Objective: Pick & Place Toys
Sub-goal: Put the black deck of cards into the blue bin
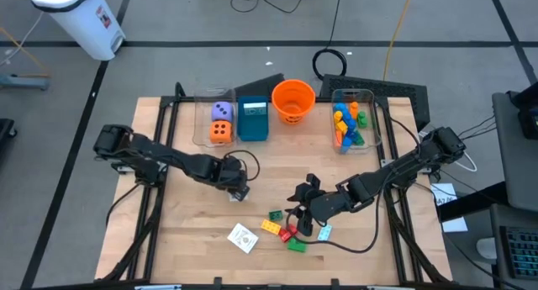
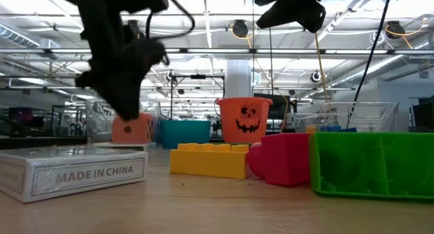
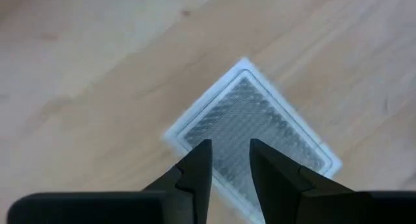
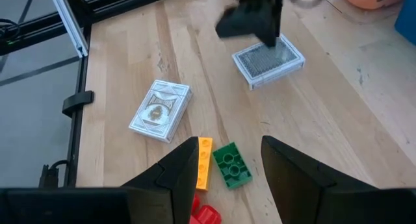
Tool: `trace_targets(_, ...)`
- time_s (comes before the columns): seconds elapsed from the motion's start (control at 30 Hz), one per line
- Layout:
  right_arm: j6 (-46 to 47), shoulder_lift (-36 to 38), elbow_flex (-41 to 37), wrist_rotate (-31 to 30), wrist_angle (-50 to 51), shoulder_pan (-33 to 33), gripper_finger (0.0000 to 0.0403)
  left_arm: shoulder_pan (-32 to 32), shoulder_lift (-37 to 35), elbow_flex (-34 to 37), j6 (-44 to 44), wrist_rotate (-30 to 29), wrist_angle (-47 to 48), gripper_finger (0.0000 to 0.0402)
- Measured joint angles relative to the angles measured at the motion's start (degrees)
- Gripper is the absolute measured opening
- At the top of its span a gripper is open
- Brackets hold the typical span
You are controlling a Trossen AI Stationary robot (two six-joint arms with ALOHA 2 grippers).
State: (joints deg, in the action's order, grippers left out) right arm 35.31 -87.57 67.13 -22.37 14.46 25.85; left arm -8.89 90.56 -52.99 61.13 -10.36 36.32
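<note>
A white card pack [image 3: 260, 113] lies flat on the wooden table; it also shows in the right wrist view [image 4: 270, 60]. My left gripper [image 3: 231, 169] stands over it, fingers pointing down and a narrow gap apart; in the low view [image 2: 125, 91] its tips hang above the table. A second card pack [image 1: 243, 237] lies near the front edge. Green [image 4: 232, 164], yellow [image 4: 204, 161] and red [image 4: 205, 215] bricks lie in a cluster. My right gripper [image 4: 229, 146] is open and empty above them, and also shows in the high view [image 1: 304, 208].
At the table's back stand a clear bin [image 1: 207, 137] with a purple die [image 1: 221, 111] and an orange die [image 1: 220, 132], a teal box [image 1: 252, 119], an orange bucket [image 1: 292, 101] and a clear bin with bricks [image 1: 350, 122]. A light blue brick [image 1: 324, 232] lies right of the cluster.
</note>
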Motion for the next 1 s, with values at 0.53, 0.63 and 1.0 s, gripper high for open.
trace_targets(0.53, -2.9, 0.0, 0.0, 0.2, 0.4, 0.1, 0.0160, -7.3, -4.9, -17.2, -44.6, 5.5, 17.2, 0.0111)
trace_targets(0.63, -2.7, 0.0, 0.0, 0.2, 0.4, 0.1, 0.0160, -8.3, -4.9, -20.0, -51.6, 2.7, 22.2, 0.0111)
trace_targets(1.0, 1.4, 0.0, 0.0, -0.1, -0.1, 0.1, 0.0160, -6.6, -4.5, -21.8, -67.9, 1.2, 23.7, 0.0116)
